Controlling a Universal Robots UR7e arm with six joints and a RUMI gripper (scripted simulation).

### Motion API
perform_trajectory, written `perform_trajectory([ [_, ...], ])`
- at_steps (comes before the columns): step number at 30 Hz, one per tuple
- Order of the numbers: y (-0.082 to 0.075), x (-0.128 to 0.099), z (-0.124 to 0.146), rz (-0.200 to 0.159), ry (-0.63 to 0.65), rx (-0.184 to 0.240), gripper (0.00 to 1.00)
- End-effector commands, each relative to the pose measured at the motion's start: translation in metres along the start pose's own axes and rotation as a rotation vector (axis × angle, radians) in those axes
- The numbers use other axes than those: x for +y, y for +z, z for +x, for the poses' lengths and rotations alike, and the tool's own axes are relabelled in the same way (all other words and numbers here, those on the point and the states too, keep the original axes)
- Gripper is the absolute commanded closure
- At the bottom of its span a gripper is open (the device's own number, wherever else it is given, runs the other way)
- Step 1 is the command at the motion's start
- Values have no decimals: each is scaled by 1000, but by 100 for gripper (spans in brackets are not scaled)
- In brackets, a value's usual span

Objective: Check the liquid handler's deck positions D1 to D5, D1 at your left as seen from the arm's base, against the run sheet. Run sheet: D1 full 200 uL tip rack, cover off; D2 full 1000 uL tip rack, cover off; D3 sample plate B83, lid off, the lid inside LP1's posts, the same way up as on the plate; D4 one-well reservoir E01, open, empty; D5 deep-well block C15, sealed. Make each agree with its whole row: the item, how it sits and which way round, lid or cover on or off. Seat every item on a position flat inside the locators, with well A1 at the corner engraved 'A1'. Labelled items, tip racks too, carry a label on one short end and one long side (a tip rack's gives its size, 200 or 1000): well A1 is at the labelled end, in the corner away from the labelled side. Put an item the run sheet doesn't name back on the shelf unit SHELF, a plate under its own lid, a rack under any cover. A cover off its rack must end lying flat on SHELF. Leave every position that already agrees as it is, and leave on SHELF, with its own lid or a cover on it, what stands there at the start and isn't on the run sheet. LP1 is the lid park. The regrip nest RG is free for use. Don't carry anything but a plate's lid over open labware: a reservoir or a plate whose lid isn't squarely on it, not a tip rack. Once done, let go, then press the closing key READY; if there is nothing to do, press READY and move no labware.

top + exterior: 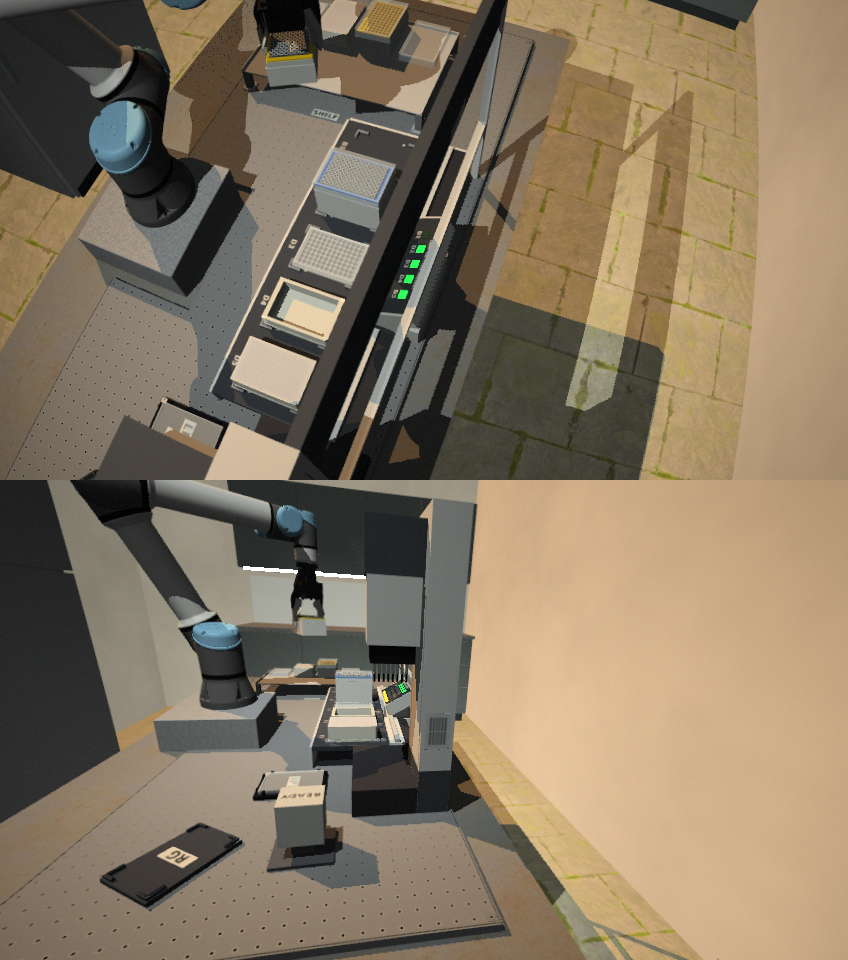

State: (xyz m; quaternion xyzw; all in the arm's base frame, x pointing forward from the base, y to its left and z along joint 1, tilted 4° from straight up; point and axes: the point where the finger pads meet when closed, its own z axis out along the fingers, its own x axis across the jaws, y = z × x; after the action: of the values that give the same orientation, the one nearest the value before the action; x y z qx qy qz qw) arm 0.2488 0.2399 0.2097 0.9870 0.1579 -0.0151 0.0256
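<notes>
My gripper is shut on a grey tip rack with a yellow rim and holds it high above the near end of the shelf unit SHELF. It also shows in the exterior view, where the gripper carries the rack well above the bench. Deck position D1 stands bare. A blue-rimmed tip rack sits uncovered on D2. An open well plate is on D3, a cream reservoir on D4, and a sealed block on D5.
On SHELF stand an amber-topped rack, a clear cover and a pale item. The handler's gantry runs along the deck's far side. The lid park holds a lid. The READY key and RG nest are near the front.
</notes>
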Motion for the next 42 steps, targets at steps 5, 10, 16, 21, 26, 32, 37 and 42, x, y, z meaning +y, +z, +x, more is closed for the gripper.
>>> perform_trajectory([
  [5,0,0,0,-2,165,1,100],
  [10,0,0,0,-2,265,1,100],
  [16,0,0,0,-2,345,1,100],
  [21,0,0,0,-2,431,2,100],
  [26,0,0,0,-2,511,2,100],
  [32,0,0,0,-2,591,2,100],
  [37,0,0,0,-2,691,2,100],
  [42,0,0,0,-2,791,2,100],
])
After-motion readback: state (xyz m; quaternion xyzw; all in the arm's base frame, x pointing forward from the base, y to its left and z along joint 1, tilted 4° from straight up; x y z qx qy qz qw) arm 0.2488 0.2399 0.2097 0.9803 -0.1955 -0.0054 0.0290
